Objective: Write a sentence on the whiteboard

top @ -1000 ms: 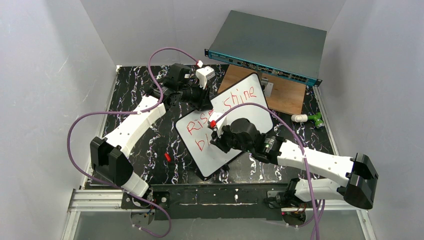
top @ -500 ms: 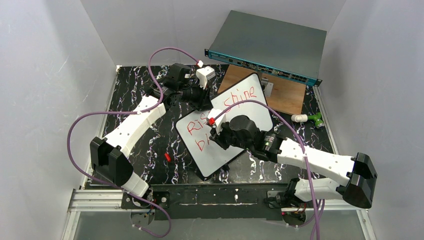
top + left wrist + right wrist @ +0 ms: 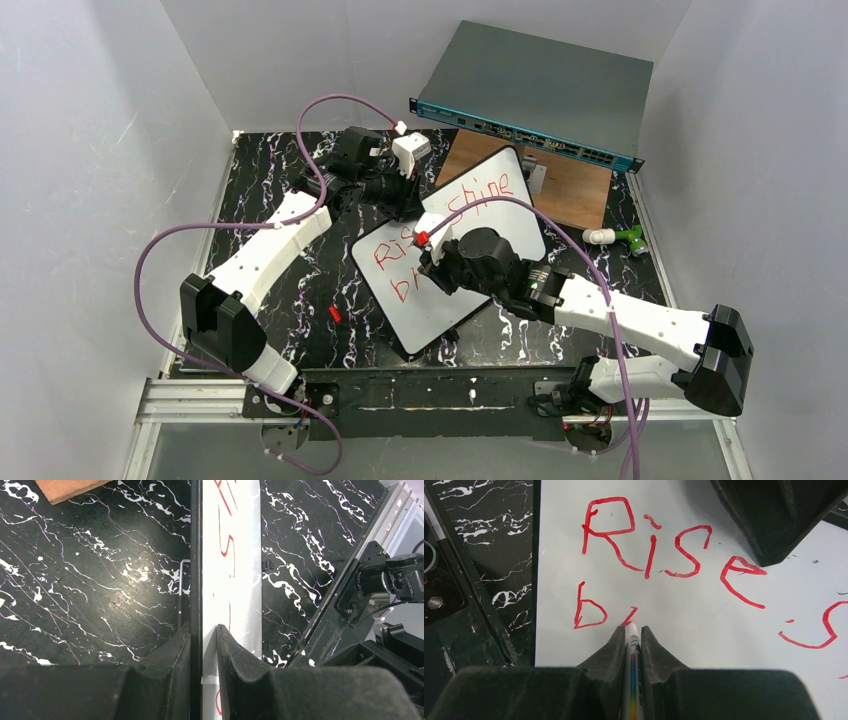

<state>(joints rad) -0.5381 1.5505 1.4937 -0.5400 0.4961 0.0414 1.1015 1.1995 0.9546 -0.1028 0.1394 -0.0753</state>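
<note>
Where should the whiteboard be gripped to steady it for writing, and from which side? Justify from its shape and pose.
Grip the whiteboard by the thin rim at its far-left edge, coming in edge-on from outside. It is a flat, thin sheet, so it can only be pinched across an edge, with both faces clamped. The left gripper holds it so, clear of the marker.

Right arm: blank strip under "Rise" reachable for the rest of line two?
Probably yes. The right hand holds the marker tip on the whiteboard just past the "b", and the surface to its right is bare. The left hand clamps the board's edge above "Rise", clear of that line.
</note>
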